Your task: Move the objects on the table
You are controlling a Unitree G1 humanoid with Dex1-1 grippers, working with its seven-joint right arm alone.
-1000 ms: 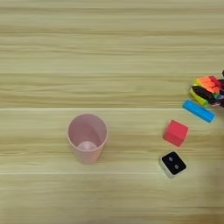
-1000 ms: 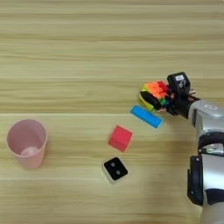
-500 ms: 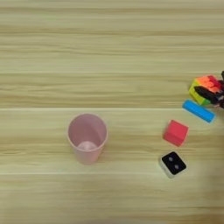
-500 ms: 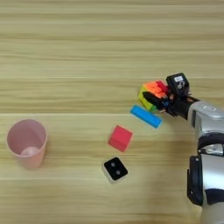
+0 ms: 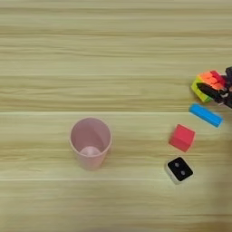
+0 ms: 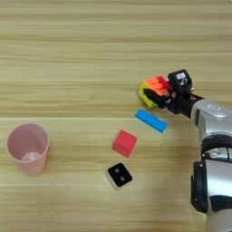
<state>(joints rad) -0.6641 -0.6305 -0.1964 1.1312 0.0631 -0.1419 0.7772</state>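
The tool (image 6: 159, 94), two black fingers at the end of a silver forearm entering from the right, is found at the multicoloured puzzle cube (image 6: 152, 89). One finger is seen lying across the cube's near face and the other appears to sit at its far right side, so the tool is judged to be closed on the cube. Whether the cube is lifted clear or resting on the light-wood tabletop (image 5: 90, 54) cannot be told.

Just below and left of the tool, apart from it, the flat blue bar (image 6: 151, 120) is noted lying at a slant. Further out in the same direction the small red cube (image 6: 124, 142) is recorded, and beyond that the small white cube with a black face (image 6: 119, 174); the two stand near each other, not touching. Well apart from all of these, at the left, the pink plastic cup (image 5: 90, 142) stands upright with its mouth open.

As to progress, one object is judged to be in hand. The other four lie untouched by the tool and are taken as work outstanding. No destination is indicated.
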